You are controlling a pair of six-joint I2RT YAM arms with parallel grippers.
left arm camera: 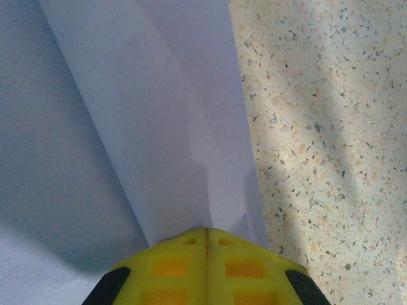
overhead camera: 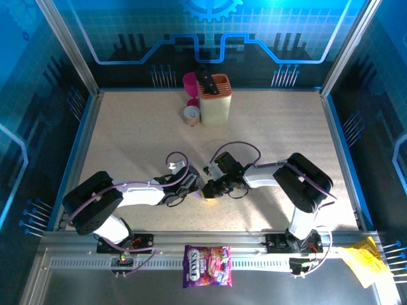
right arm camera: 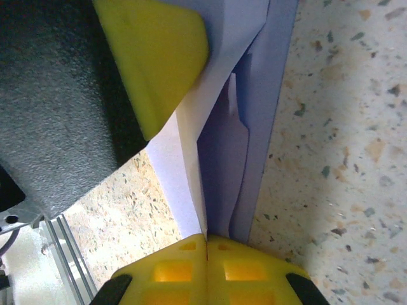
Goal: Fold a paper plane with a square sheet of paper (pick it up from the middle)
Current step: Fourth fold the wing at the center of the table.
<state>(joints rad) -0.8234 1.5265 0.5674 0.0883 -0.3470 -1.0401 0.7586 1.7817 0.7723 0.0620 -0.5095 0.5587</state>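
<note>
Clamping folded paper (left arm camera: 178,127), left hand (left arm camera: 206,240), right hand (right arm camera: 206,244)

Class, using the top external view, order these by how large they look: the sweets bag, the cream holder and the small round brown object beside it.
1. Sweets bag and cream holder: largest, the bag bigger than the holder, and the bag lies nearer the camera.
2. Small round brown object: clearly smallest.

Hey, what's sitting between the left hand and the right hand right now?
Only the folded lilac paper. The left hand and right hand each pinch it shut in their own wrist views.
</note>
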